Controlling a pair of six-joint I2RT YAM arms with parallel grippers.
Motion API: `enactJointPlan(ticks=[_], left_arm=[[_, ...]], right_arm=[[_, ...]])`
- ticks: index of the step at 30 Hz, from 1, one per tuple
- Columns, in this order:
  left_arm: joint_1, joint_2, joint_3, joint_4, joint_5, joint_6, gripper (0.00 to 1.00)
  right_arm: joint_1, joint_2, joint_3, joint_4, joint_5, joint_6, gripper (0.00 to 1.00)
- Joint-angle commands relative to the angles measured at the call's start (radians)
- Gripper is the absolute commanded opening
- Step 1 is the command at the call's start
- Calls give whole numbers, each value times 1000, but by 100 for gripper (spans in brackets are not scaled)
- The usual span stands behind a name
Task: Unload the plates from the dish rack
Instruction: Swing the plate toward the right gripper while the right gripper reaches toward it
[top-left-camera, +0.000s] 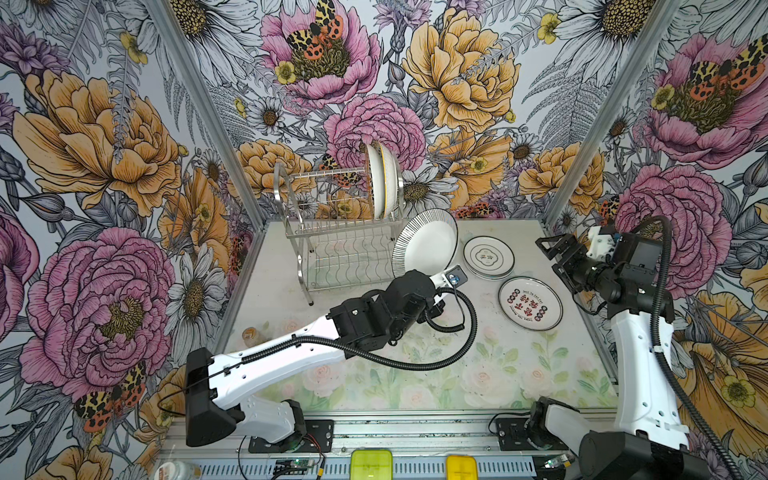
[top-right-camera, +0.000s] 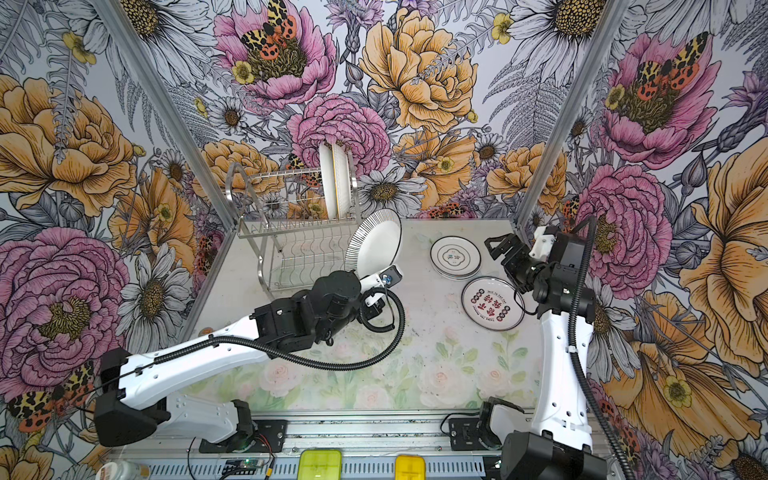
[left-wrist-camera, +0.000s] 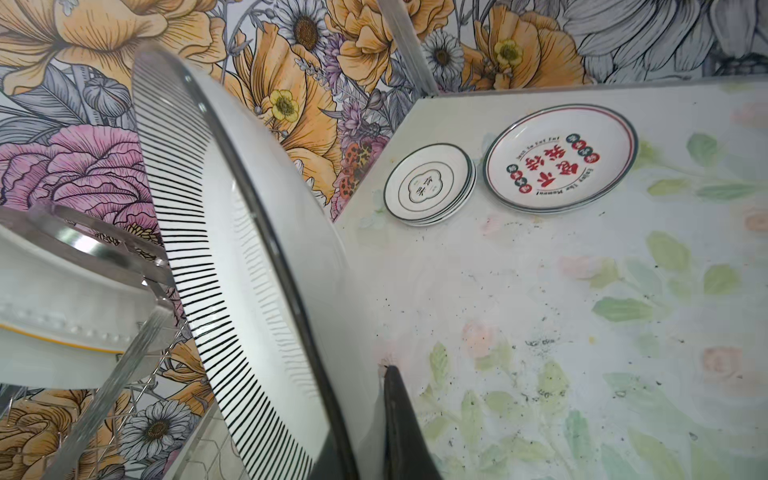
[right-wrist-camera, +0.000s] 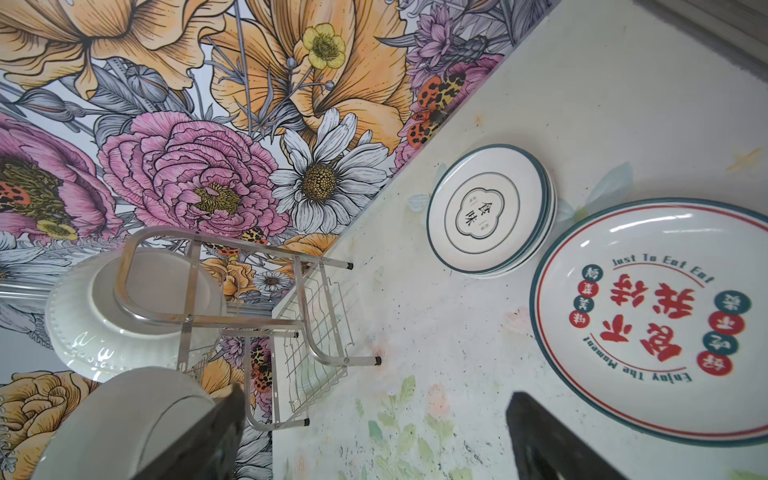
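Two plates (top-left-camera: 380, 183) stand upright in the upper tier of the dish rack (top-left-camera: 332, 232), at its right end. A third, the striped plate (top-left-camera: 426, 243), hangs tilted just beside that end, clamped by its lower rim in the closed left end effector (top-left-camera: 417, 274). Judged step: carry-out. Next, this plate must swing farther from the dish rack, lie flat on the surface (top-left-camera: 498, 365) near the unloaded plates (top-left-camera: 488, 257), and be released, while the right end effector (top-left-camera: 547, 257) hovers wide open and empty, well beyond the rack.
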Motion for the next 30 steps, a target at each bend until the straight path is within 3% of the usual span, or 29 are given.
enactJointPlan(ticks=[1,10,18,25,30], left_arm=[[7,18,58,156,-95,82,0],[35,161,81,240,-84,154,0],[37,239,87,268,-119,211,0],[34,265,78,298,-122,232,0],[37,268,76,296,-120,230,0]], right_arm=[[61,-22,76,-44,69,2,99],[347,70,206,-135,253,-39,99],[546,203,236,-177,390,-69,91],[605,276,258,-175,438,-67,77],[613,321,241,-170,438,-72,57]])
